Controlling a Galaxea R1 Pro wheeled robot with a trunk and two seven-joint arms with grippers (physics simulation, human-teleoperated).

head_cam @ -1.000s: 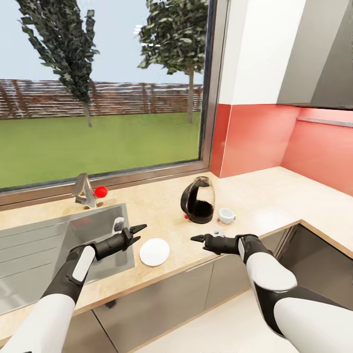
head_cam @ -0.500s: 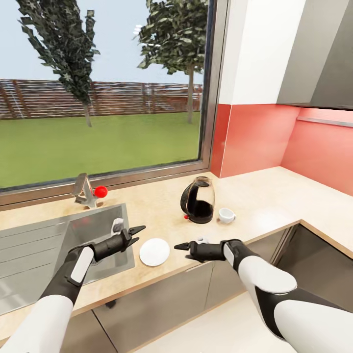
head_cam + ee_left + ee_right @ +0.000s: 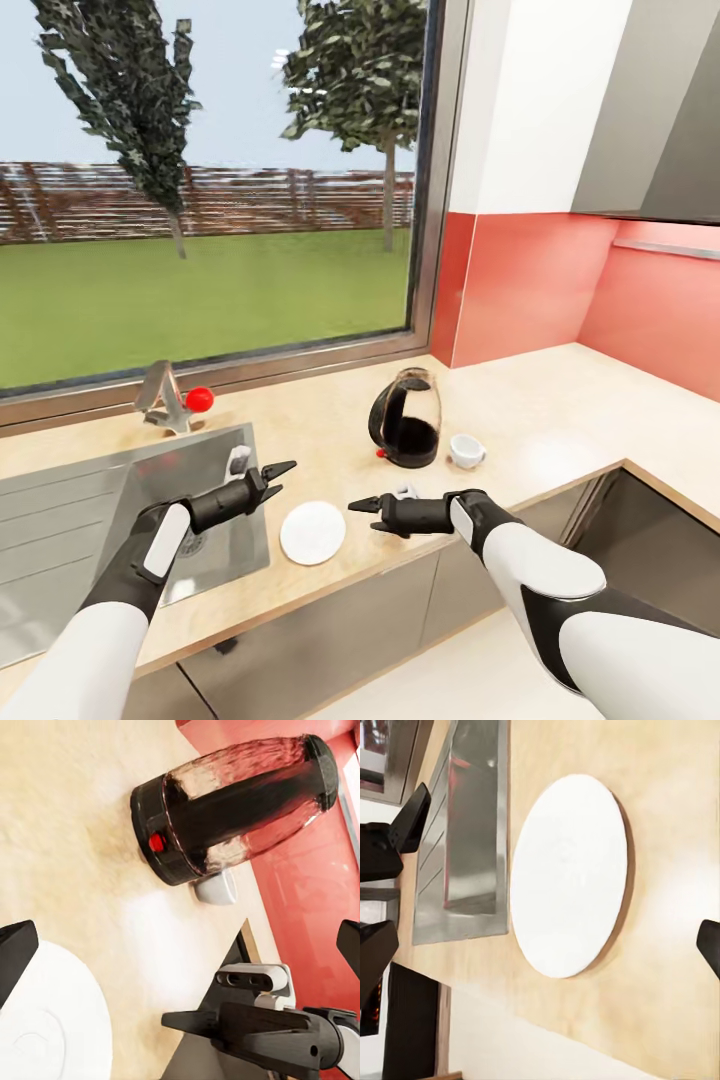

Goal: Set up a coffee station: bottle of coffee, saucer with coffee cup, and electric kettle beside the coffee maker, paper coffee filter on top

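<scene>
**Two open pincers beside a white saucer**

From the head view, the saucer (image 3: 313,532) lies flat on the light desk (image 3: 560,400), near the front edge. It is round, plain and white. The left pincer (image 3: 277,477) hangs just to its left, over the corner of the sink (image 3: 90,510), with its two tips spread apart. The right pincer (image 3: 364,513) hangs just to the saucer's right, its tips also apart. Neither one holds anything.

Behind the saucer stands the electric kettle (image 3: 405,420). It is clear glass with a black base and a small red button. The coffee cup (image 3: 466,450), small and white, sits just beside the kettle.

The left wrist view shows the kettle (image 3: 232,806) up close, dark inside, with the cup (image 3: 217,887) peeking out behind its base. The other arm's pincer (image 3: 225,1024) is seen there too.

The right wrist view shows the saucer (image 3: 566,874) big and smooth, with the shiny sink (image 3: 472,825) beyond it.
</scene>
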